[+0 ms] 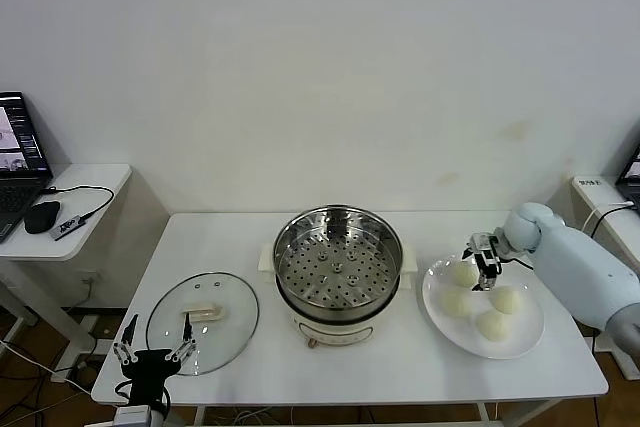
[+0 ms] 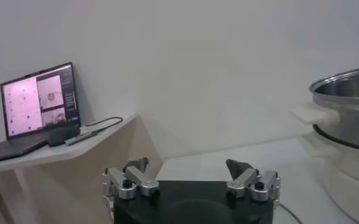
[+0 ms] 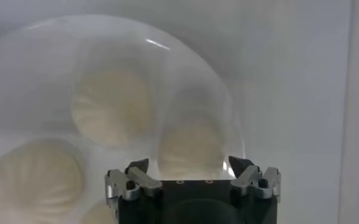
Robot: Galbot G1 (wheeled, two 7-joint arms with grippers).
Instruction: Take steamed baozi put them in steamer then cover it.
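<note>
Several cream-white steamed baozi lie on a white plate (image 1: 436, 315) at the table's right; one of them (image 1: 462, 272) is at the plate's back-left side. My right gripper (image 1: 486, 265) hovers just over that part of the plate. In the right wrist view it (image 3: 189, 163) stands open, its fingers either side of one baozi (image 3: 194, 146) without touching it. The steel steamer (image 1: 338, 259) stands empty at the table's middle on its cream pot base. The glass cover (image 1: 203, 319) lies flat to its left. My left gripper (image 1: 152, 353) waits open at the front left edge, holding nothing.
A side table (image 1: 70, 209) on the left holds a laptop (image 1: 18, 162), a mouse (image 1: 42, 217) and a cable. Another small table (image 1: 600, 197) stands at the far right. In the left wrist view the steamer (image 2: 350, 115) rises close by.
</note>
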